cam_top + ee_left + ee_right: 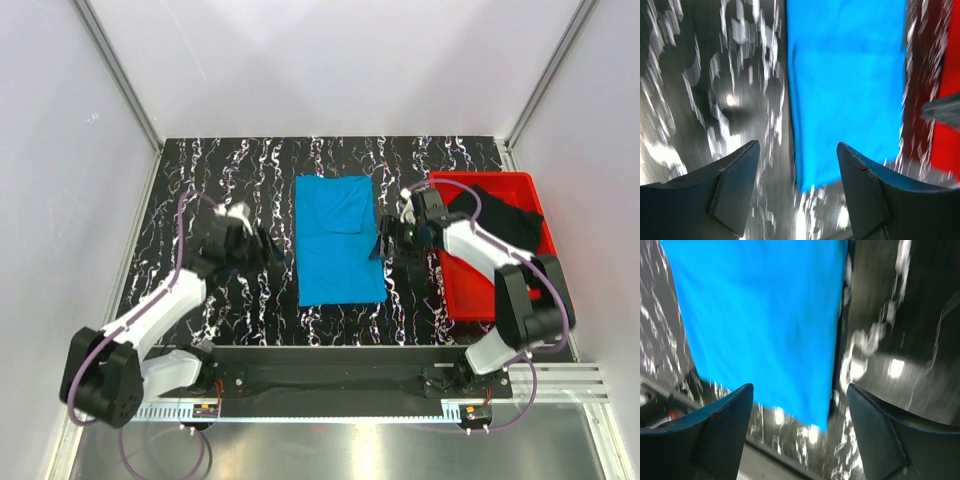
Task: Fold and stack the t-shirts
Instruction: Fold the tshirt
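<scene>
Two shirts: one sky-blue, one black, seen from above with my arms on either side of the blue one.
Centre of the scene: the blue t-shirt (340, 240) lies flat on the black, white-veined table (230, 180). It is folded into a long rectangle running from the far side toward my bases, and a smaller folded flap shows on its far right part.
Off to the right: the black t-shirt (505, 215) sits bunched and unfolded in the far part of the red tray (470, 295), well apart from the blue one.
On my left: my left gripper (272, 247) hangs just beside the blue shirt's left edge, about halfway along it. Its fingers are spread and grip nothing.
Left wrist view: my two dark fingers (740, 170) stand wide apart, with bare table and the shirt's near left corner showing in the gap. The picture is blurred, and a strip of red tray lies at its right edge.
On my right: my right gripper (385, 240) hangs just beside the shirt's right edge, level with the left one. Its jaws are wide apart and hold nothing.
Right wrist view: the blue cloth fills the upper left, and its near right corner shows between my parted fingers (875, 425). Neither finger is closed on the cloth.
Right arm: its forearm reaches across the tray's left side, close to the black shirt.
Stacking: the two shirts lie separately, the blue on the table and the black in the tray.
</scene>
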